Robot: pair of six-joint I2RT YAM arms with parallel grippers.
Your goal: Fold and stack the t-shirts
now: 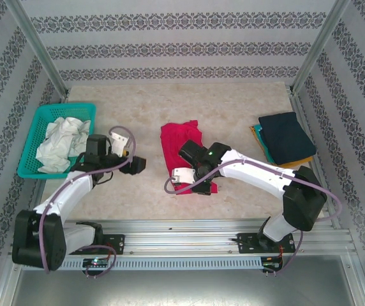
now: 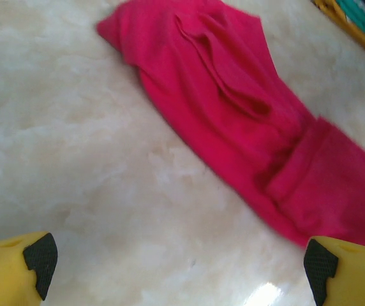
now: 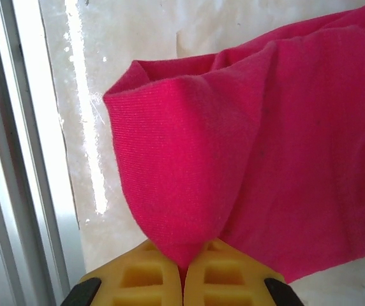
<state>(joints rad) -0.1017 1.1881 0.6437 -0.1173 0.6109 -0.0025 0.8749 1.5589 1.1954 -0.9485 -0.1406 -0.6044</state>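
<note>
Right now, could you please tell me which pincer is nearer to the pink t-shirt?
The right. The right pincer is shut on a fold of the pink t-shirt; the left pincer stands open over the table beside the shirt, not touching it.

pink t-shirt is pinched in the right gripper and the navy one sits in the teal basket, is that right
No. The navy t-shirt lies folded over the yellow-orange one on the right, not in the teal basket, as the top external view shows. The pink t-shirt is pinched in the shut right gripper.
</note>
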